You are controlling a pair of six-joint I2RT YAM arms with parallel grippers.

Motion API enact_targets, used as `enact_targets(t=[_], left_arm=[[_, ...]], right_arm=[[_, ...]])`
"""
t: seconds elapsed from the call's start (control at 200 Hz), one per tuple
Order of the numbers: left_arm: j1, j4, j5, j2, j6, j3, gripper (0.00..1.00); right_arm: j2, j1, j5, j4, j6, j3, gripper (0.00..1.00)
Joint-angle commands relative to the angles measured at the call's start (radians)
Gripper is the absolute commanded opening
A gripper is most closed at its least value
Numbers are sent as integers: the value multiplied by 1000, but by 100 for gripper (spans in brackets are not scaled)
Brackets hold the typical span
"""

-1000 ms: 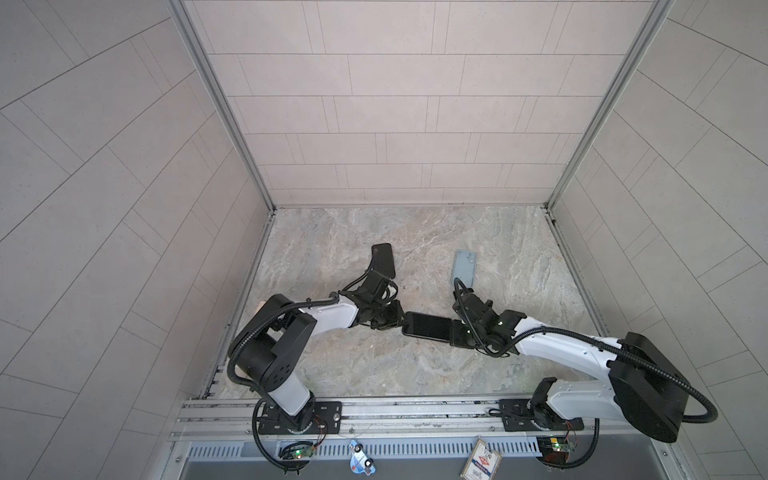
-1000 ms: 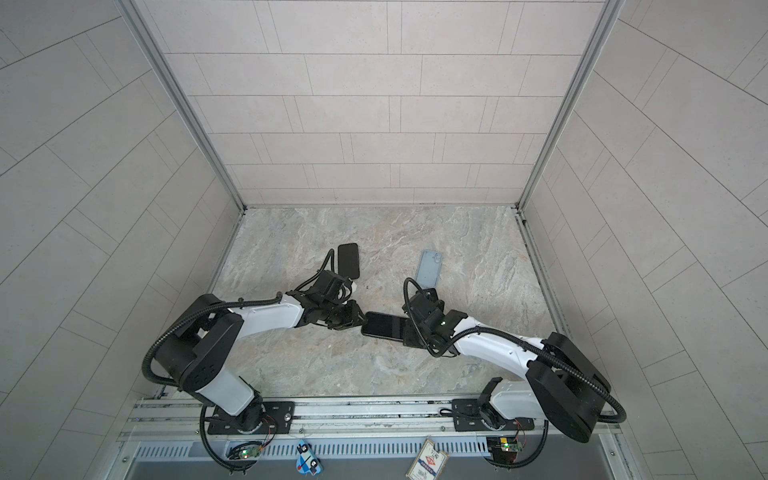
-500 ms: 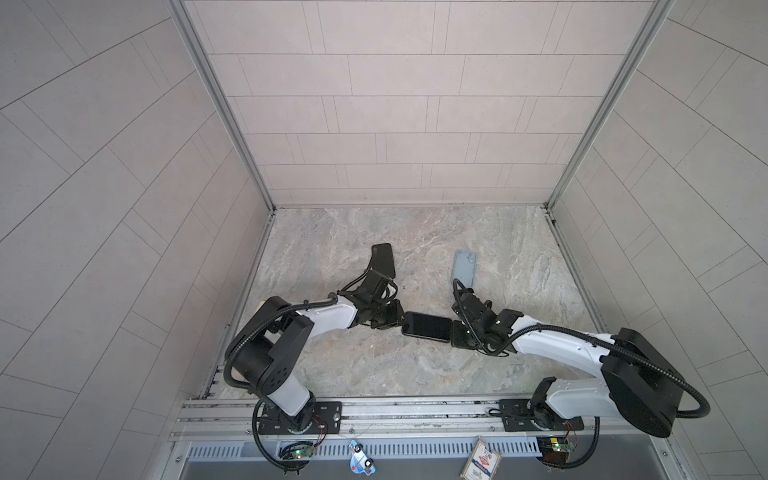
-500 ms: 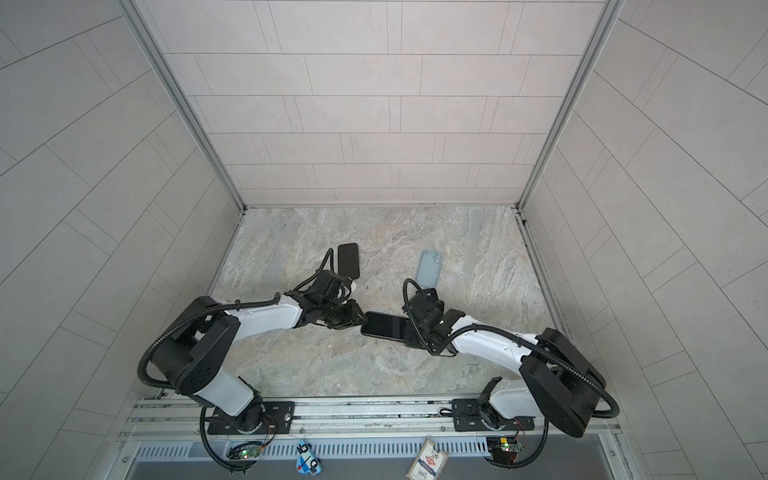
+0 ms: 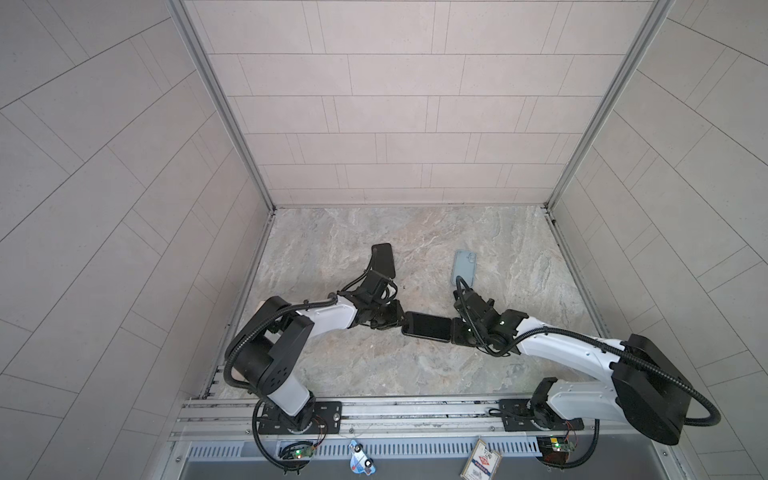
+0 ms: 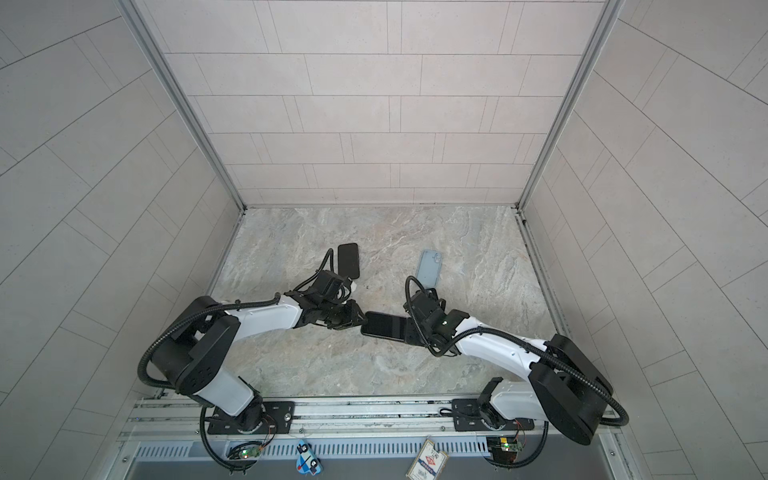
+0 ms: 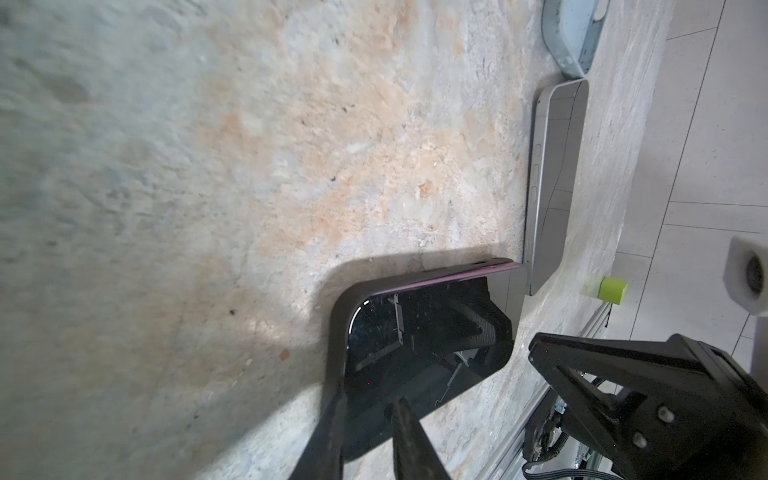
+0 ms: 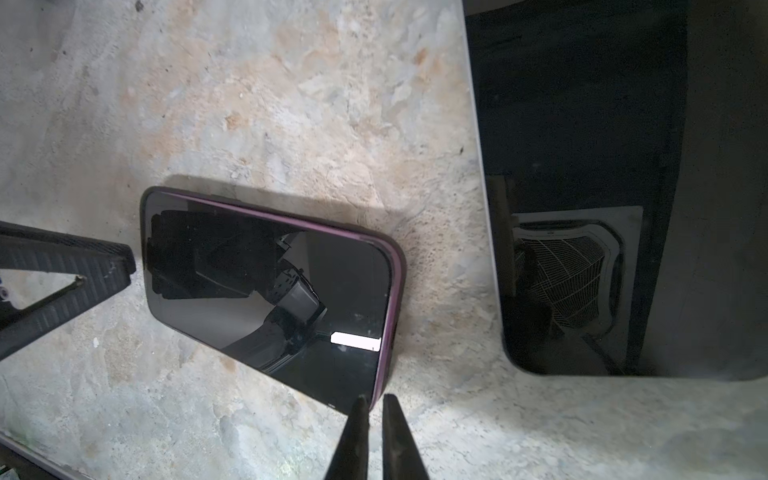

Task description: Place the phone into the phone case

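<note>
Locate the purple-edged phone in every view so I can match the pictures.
In a top view: purple-edged phone just right of centre, lower half.
In a top view: phone at centre, lower half.
Left wrist: phone just beyond the left gripper.
Right wrist: phone just beyond the right gripper.
Shared landmark: the right gripper at one end of the phone, in all four.

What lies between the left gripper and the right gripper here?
The purple-rimmed phone, screen up on the marble table, fills that stretch: left gripper at one short end, right gripper at the other. Both top views show it.
</note>
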Motion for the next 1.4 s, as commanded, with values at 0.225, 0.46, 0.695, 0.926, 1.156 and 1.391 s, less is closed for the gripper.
enact_targets(t=[0.225, 0.46, 0.695, 0.926, 1.156, 1.391], left_arm=[[-5, 2, 6, 4, 2, -14, 29], [-6, 15, 10, 32, 2, -13, 29], [-6, 22, 12, 39, 2, -19, 29], [-7, 47, 15, 36, -28, -30, 29], [-6, 52, 24, 45, -22, -40, 29], [-5, 71, 30, 45, -24, -65, 29]], right_arm=[[61, 0, 2, 33, 14, 14, 11], [96, 0, 6, 30, 8, 45, 10], [130, 3, 6, 48, 26, 39, 10], [140, 22, -22, 72, 76, 26, 10], [131, 59, -25, 65, 124, 28, 10], [157, 67, -21, 65, 138, 35, 10]])
